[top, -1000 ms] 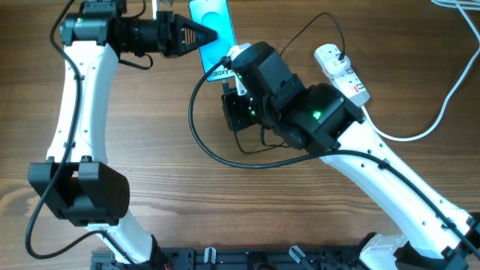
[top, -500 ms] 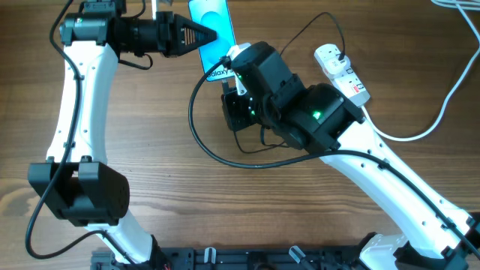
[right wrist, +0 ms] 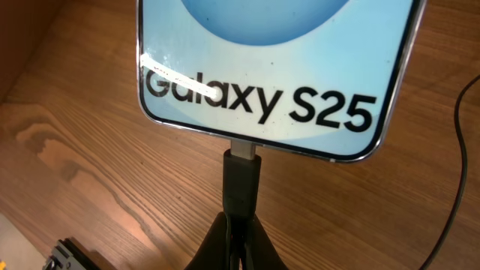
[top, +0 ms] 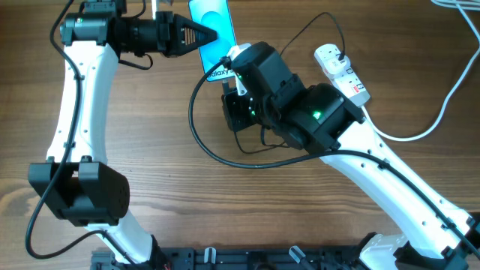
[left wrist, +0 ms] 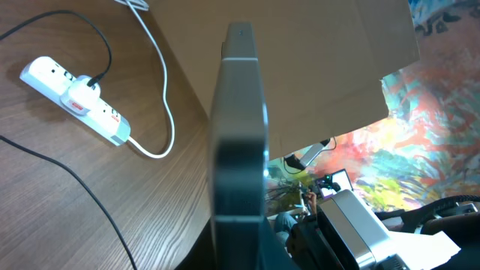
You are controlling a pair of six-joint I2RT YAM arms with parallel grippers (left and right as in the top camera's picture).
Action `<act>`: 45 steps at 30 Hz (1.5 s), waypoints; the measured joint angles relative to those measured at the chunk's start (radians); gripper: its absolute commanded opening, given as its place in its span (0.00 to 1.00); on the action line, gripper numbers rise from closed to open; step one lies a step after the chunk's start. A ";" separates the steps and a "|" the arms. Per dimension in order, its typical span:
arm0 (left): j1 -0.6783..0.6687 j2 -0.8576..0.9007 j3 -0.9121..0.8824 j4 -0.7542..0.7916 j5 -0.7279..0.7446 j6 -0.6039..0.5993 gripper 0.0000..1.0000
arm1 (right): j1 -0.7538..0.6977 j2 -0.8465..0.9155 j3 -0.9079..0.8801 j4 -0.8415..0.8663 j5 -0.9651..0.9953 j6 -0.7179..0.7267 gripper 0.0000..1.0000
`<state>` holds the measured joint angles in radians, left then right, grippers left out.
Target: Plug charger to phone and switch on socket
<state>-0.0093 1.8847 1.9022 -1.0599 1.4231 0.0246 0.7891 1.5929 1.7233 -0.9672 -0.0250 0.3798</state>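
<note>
Overhead first: honestly nothing has budged over the last second, both arms are frozen in the same pose. The left gripper (top: pixel 201 35) is clamped on the side edge of the phone (top: pixel 212 19) up at the top of the table, and the right gripper (top: pixel 227 73) sits right at the phone's lower end. The charger cable (top: pixel 196 131) loops out across the wood and runs back to the power strip (top: pixel 342 72), which lies well apart on the right with its white cord (top: pixel 450 90).

Left wrist cam: the phone (left wrist: pixel 240 150) fills the middle, seen edge-on and lifted off the table. You can see just the fingertips at the bottom here. The power strip (left wrist: pixel 75 94) is off in the corner, untouched.

Right wrist cam: the "Galaxy S25" end of the phone (right wrist: pixel 270 67) is straight ahead, and the charger plug (right wrist: pixel 241 180) is pinched between tightly pressed fingers (right wrist: pixel 225 240), its metal tip meeting the port. Can't tell if it's fully seated.

My read: the standstill means it's mid-insertion or checking. The switch is still to do.
</note>
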 measured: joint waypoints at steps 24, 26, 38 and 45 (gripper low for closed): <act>0.000 0.000 0.000 0.003 0.000 0.024 0.04 | -0.034 0.000 0.000 -0.012 -0.017 -0.007 0.04; 0.000 0.000 0.000 0.005 0.000 0.024 0.04 | -0.034 0.000 0.000 -0.012 -0.035 -0.011 0.04; 0.000 0.000 0.000 0.014 -0.001 0.027 0.04 | -0.034 0.000 0.000 -0.023 -0.112 -0.019 0.04; 0.000 0.000 0.000 0.014 -0.001 0.027 0.04 | -0.034 0.000 0.000 -0.017 -0.104 -0.020 0.04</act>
<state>-0.0093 1.8847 1.9022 -1.0454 1.4223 0.0513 0.7555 1.5929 1.7233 -0.9844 -0.1291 0.3599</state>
